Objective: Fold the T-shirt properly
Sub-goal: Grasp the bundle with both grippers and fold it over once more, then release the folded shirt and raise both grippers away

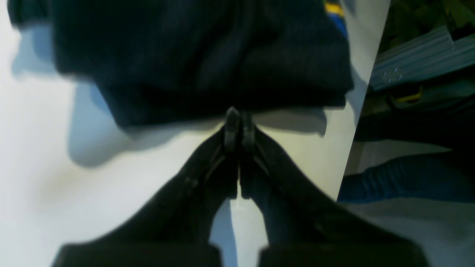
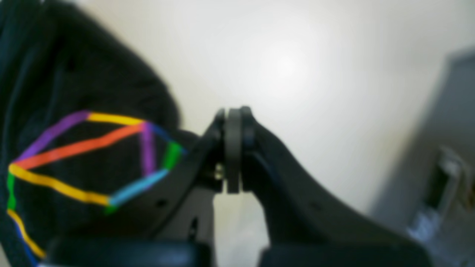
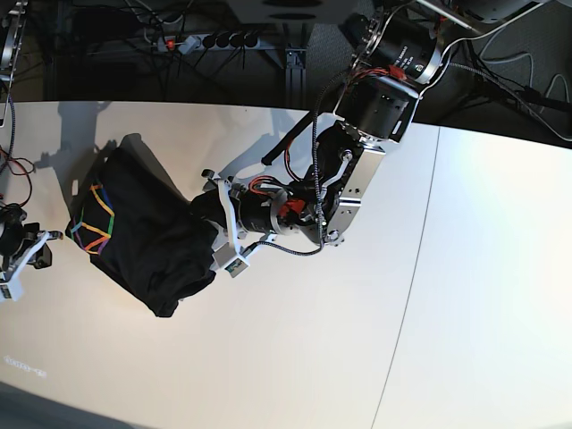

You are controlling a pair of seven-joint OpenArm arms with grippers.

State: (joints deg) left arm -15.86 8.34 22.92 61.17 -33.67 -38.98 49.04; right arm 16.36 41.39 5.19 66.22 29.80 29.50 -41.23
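The black T-shirt (image 3: 147, 241) is held bunched above the white table (image 3: 295, 349), left of centre, with its rainbow line print (image 3: 93, 220) facing up at its left end. My left gripper (image 3: 198, 223) is at the shirt's right edge. In the left wrist view it (image 1: 239, 113) is shut, its tips pinched on the near edge of the dark cloth (image 1: 207, 55), which casts a wide shadow. My right gripper (image 3: 43, 248) is at the shirt's left edge. In the right wrist view it (image 2: 233, 111) is shut on the shirt's edge, with the print (image 2: 85, 159) beside its left finger.
A seam (image 3: 420, 250) runs down the table right of my left arm. A power strip (image 3: 201, 40) and cables lie behind the table's far edge. In the left wrist view, the table edge (image 1: 356, 122) is close on the right, with blue cloth (image 1: 408, 178) beyond it.
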